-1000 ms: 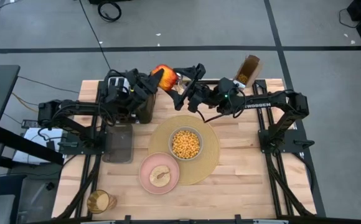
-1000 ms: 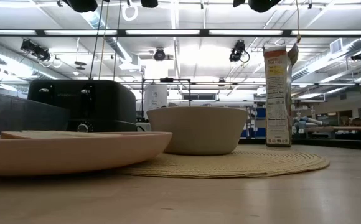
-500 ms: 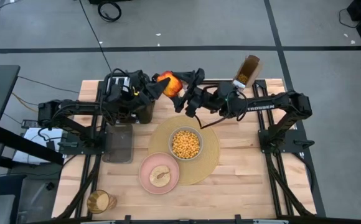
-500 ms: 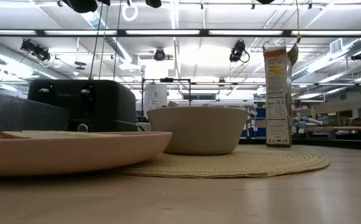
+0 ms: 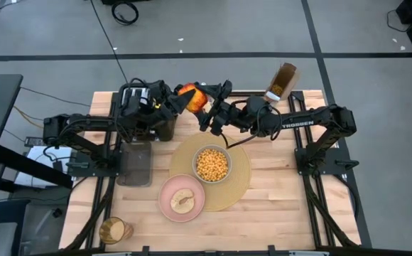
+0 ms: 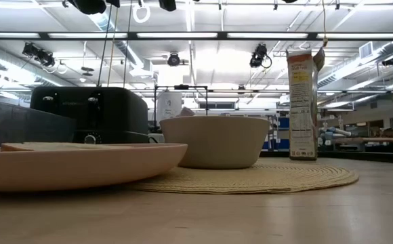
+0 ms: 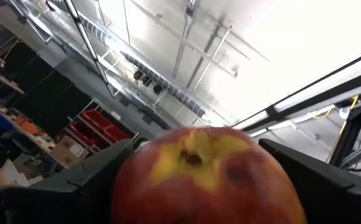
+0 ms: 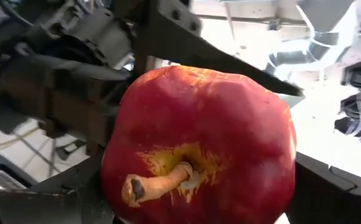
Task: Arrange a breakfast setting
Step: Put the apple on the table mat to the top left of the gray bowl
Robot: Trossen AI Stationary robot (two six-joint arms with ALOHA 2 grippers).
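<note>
There is one apple [image 5: 192, 98], one bowl [image 5: 212, 163], one plate [image 5: 182, 198], one placemat [image 5: 239, 179], one glass [image 5: 114, 230], one toaster [image 5: 146, 114] and one cereal box [image 5: 282, 80].

You've got a black toaster [image 5: 149, 117] at the table's back left, a dark tray [image 5: 136, 164] just in front of it, and an open cereal box [image 5: 282, 80] upright at the back right. Toast slice [image 5: 183, 201] lies on the front plate.
</note>
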